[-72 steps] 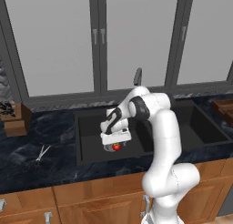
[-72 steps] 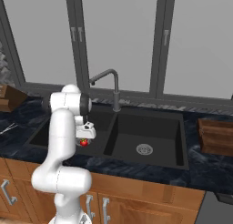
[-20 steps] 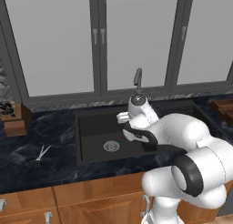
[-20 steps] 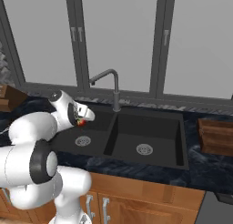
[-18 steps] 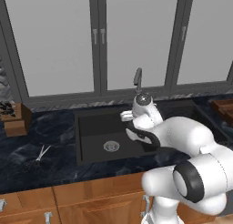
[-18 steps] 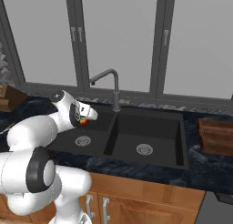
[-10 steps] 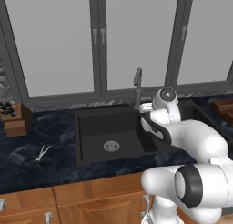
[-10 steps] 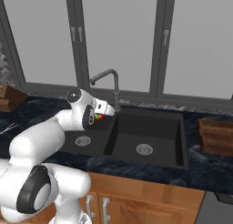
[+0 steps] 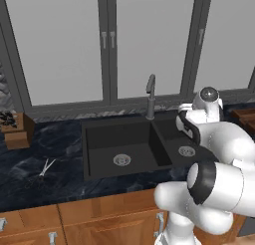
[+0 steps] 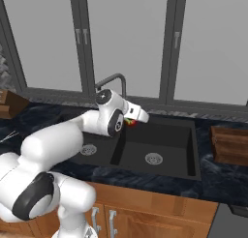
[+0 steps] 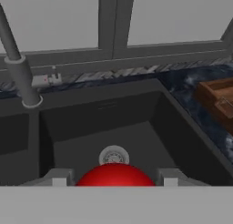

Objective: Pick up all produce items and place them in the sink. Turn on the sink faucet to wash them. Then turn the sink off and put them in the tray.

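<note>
Holding the red fruit [image 11: 113, 175] pinched in my gripper [image 11: 113, 178], I'm over the sink [image 11: 136, 127], above its right basin's drain [image 11: 113, 155]. Judging the placing step in hand: next I lower and let go, clear of the faucet [image 11: 18, 73].

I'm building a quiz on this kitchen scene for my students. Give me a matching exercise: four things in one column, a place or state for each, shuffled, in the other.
Things:
1. red fruit
2. scissors
3. tray
4. faucet

Places or states:
A. stands at the back rim of the sink, between the basins
B. lies on the dark counter, left of the sink
C. held between the tips of the gripper, above the right basin
D. sits on the counter, right of the sink

Pairs: 1-C, 2-B, 3-D, 4-A
</note>
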